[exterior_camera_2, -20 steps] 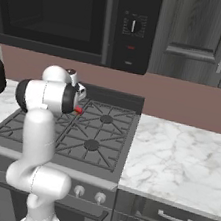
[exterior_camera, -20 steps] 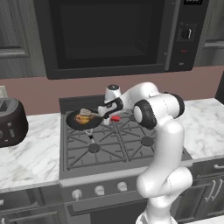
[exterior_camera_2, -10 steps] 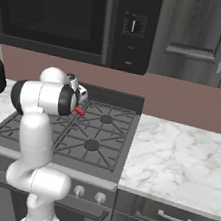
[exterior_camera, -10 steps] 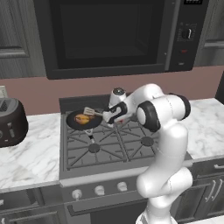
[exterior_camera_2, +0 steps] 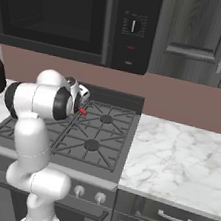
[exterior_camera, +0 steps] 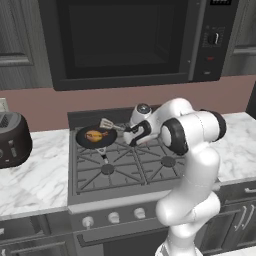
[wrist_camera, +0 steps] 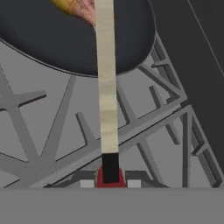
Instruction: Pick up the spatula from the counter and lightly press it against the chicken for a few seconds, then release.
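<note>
Chicken [exterior_camera: 95, 134], a golden-brown piece, lies in the round black frying pan [exterior_camera: 82, 140] on the grey gas stove [exterior_camera: 125, 170]. To its right, the pale wooden spatula [wrist_camera: 107, 87] reaches over it; contact is unclear. The white arm's two-finger gripper [wrist_camera: 110, 183] clamps the spatula's red handle end.

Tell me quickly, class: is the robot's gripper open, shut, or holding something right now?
Gripper: shut on the spatula, whose blade reaches out over the pan.
</note>
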